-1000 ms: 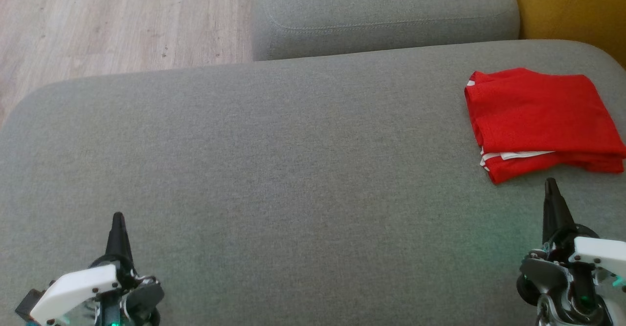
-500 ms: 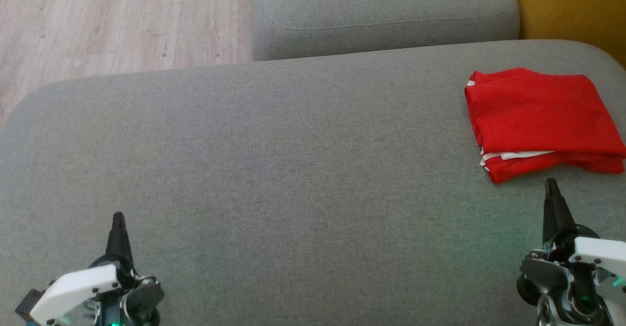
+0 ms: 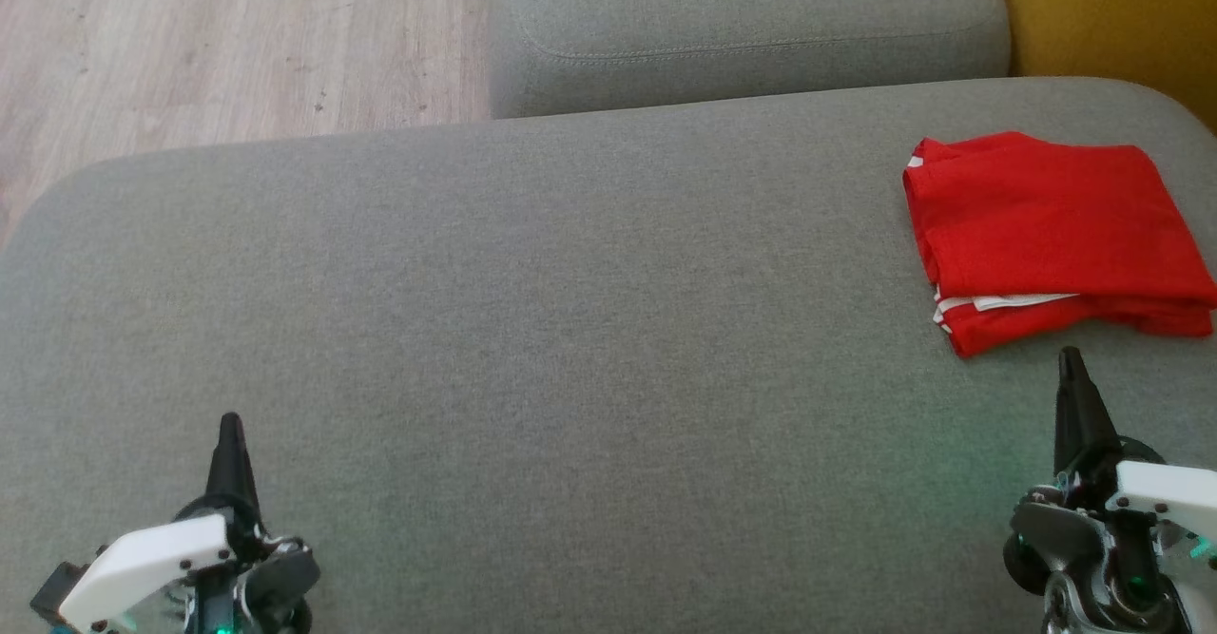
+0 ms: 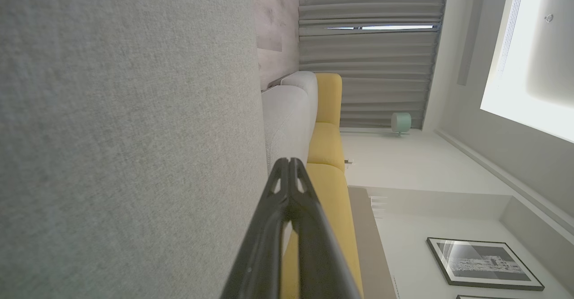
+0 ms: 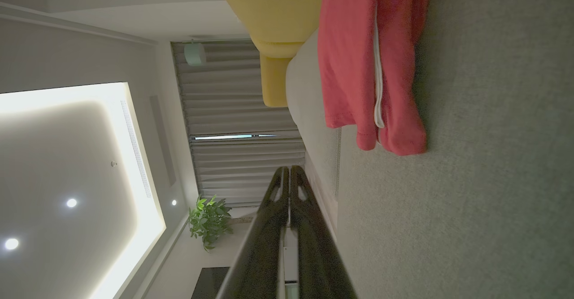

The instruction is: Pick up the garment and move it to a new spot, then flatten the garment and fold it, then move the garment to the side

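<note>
Though folded, garment (image 3: 1051, 225) lengthwise left-right

A broad grey seat cushion (image 3: 570, 330) is spread across most of the head view, with its far corners rounded off. One item is carried on it: a red garment (image 3: 1046, 225), folded into a rough rectangle (white trim is exposed at the near-left corner) and laid flat on the far right part, close to the right edge. In the right wrist view its stacked layers are seen resting directly on the grey weave. A second grey cushion (image 3: 742, 26) is butted against the far edge, and pale wood flooring (image 3: 190, 45) is seen beyond the far-left corner.
</note>
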Motion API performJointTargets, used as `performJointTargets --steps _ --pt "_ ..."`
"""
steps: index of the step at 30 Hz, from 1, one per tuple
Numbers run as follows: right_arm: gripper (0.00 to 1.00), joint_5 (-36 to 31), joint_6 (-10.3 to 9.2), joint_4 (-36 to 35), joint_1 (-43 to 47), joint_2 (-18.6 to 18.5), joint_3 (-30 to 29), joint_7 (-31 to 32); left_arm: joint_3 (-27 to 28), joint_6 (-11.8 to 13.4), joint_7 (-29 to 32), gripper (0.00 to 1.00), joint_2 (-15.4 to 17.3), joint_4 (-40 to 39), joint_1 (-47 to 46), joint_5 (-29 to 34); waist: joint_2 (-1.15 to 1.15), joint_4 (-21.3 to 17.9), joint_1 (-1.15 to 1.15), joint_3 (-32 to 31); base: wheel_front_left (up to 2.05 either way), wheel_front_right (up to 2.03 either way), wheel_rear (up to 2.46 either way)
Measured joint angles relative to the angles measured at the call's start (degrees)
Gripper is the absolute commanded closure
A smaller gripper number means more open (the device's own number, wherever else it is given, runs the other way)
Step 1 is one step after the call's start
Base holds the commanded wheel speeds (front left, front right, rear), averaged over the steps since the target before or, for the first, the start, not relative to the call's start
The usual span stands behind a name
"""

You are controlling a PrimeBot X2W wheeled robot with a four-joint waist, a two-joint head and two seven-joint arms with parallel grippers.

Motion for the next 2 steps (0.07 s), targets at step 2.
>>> performJointTargets --steps 2 --pt "1.00 -0.01 0.00 0.00 0.00 0.02 -0.03 0.01 0.01 0.00 0.01 1.00 -0.02 0.00 0.00 0.01 0.00 0.00 0.00 0.00 0.00 0.00 0.00"
